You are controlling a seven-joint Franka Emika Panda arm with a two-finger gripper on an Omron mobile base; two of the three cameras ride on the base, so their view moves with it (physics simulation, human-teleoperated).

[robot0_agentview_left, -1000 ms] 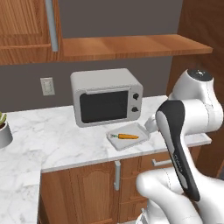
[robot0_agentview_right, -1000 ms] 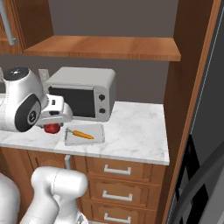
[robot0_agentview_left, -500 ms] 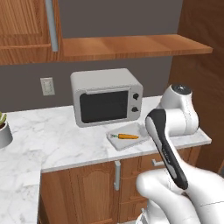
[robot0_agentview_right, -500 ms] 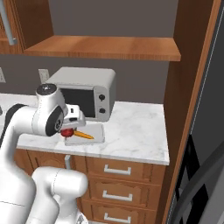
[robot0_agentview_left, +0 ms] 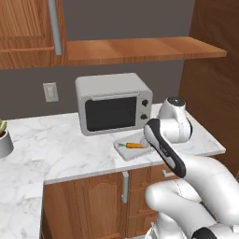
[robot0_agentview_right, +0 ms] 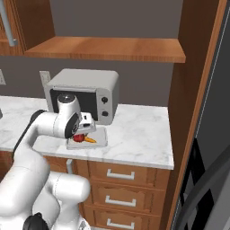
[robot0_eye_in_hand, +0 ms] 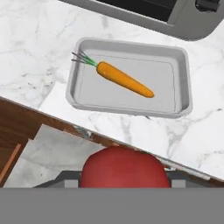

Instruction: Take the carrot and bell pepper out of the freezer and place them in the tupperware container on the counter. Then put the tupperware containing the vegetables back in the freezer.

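Here the carrot (robot0_eye_in_hand: 124, 79) lies diagonally in the tupperware container (robot0_eye_in_hand: 183, 83); pincer (robot0_eye_in_hand: 124, 181) pinches bell pepper (robot0_eye_in_hand: 124, 168).

Marble counter with three things standing on it

The counter (robot0_agentview_left: 70, 149) is a white, grey-veined marble worktop over brown wooden cabinets and drawers with metal handles. A grey microwave (robot0_agentview_left: 112, 102) stands toward its far side against the wall. Just in front of the microwave, close to the near edge, sits the tupperware container (robot0_eye_in_hand: 175, 78), a shallow light-grey tray resting flat on the marble; the carrot (robot0_eye_in_hand: 124, 79) lies inside it, on the tray's floor, not on the counter itself. At the far left of the left base view a grey pot (robot0_agentview_left: 4, 142) with some green in it stands on the marble, well apart from the microwave.
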